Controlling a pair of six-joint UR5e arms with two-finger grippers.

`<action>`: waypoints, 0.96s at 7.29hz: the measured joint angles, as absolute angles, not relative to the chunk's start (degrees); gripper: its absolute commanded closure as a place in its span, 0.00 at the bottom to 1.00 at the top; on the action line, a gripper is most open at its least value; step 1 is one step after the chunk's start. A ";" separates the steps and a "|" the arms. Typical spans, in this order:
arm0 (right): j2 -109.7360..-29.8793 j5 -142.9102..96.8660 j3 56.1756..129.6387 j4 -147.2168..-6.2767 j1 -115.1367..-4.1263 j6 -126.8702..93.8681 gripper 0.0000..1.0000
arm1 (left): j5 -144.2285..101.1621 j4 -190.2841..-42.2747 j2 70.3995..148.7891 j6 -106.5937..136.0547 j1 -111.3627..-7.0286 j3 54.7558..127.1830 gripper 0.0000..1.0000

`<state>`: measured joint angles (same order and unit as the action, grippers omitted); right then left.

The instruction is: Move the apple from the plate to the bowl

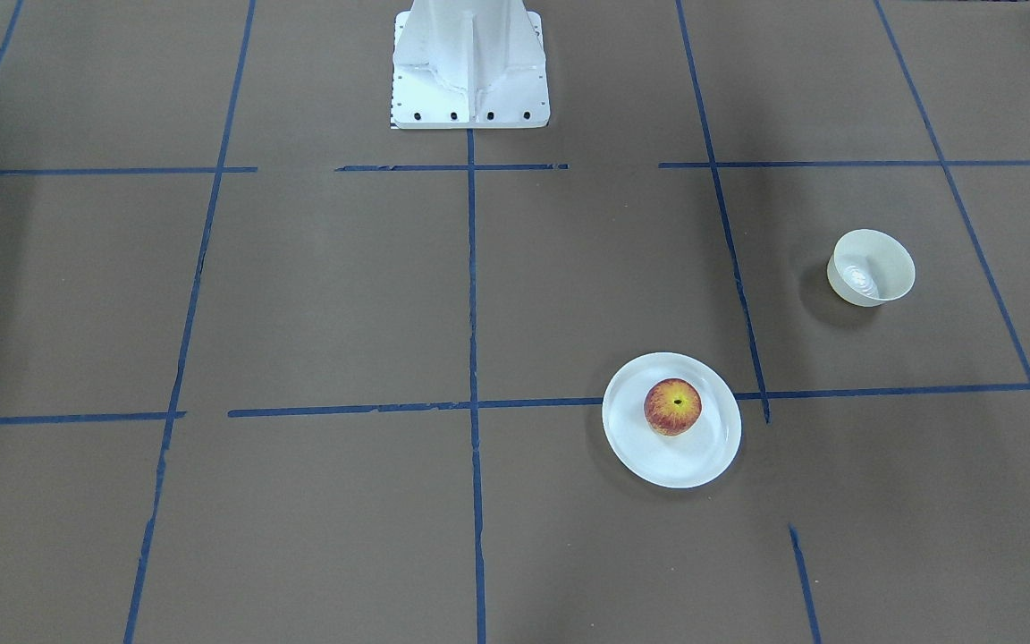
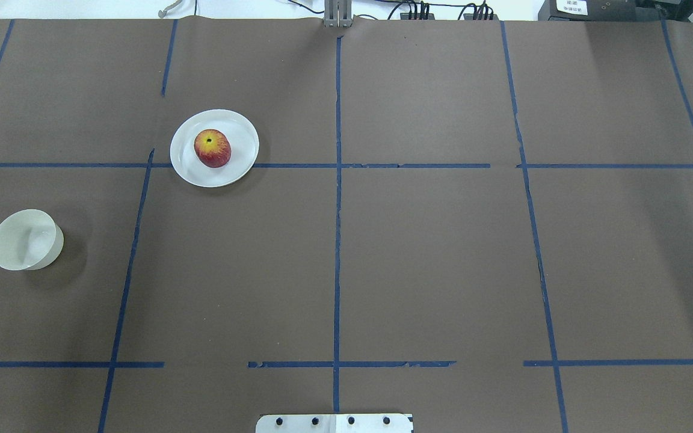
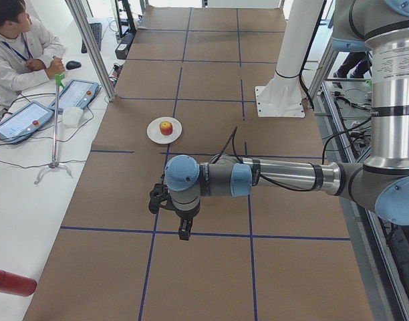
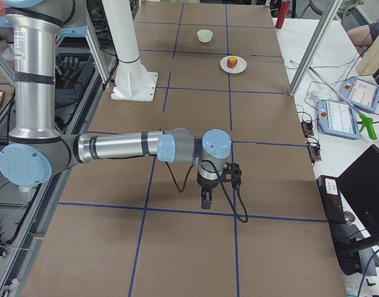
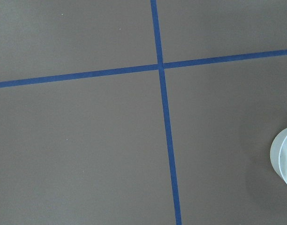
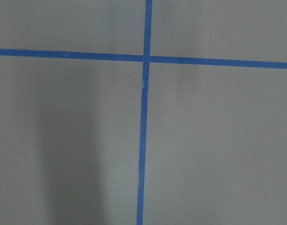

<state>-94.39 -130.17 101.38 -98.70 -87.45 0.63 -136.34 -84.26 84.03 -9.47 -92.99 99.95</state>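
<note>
While the apple (image 1: 672, 406) sits stem dimple up on the plate (image 1: 678, 467), a little off the plate's centre, both lie in the left half of the table (image 1: 300, 295), toward its far edge from the robot. The plate's rim overlaps a blue tape line (image 2: 382, 165). The bowl (image 1: 873, 268) stands upright well apart from the plate, closer to the table's left end and nearer the robot's edge. The left gripper (image 3: 184, 234) hangs fingers down above the table toward that left end. The right gripper (image 4: 205, 203) hangs the same way toward the right end. Only the side views show them, so I cannot tell whether either is spread or closed. The white pedestal (image 1: 468, 72) stands at the middle of the robot's edge.
</note>
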 measured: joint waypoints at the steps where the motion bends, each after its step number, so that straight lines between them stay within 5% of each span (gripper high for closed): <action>1: -94.40 -130.17 101.39 -98.70 -87.45 0.64 0.00 | -136.29 -84.18 84.03 -9.47 -92.99 99.88 0.00; 7: -94.39 -130.17 101.34 -98.70 -87.45 0.64 0.00 | -136.01 -86.08 83.63 -7.47 -91.95 101.71 0.00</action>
<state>-94.39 -130.17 101.34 -98.70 -87.45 0.64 -136.01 -86.08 83.63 -7.47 -91.95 101.71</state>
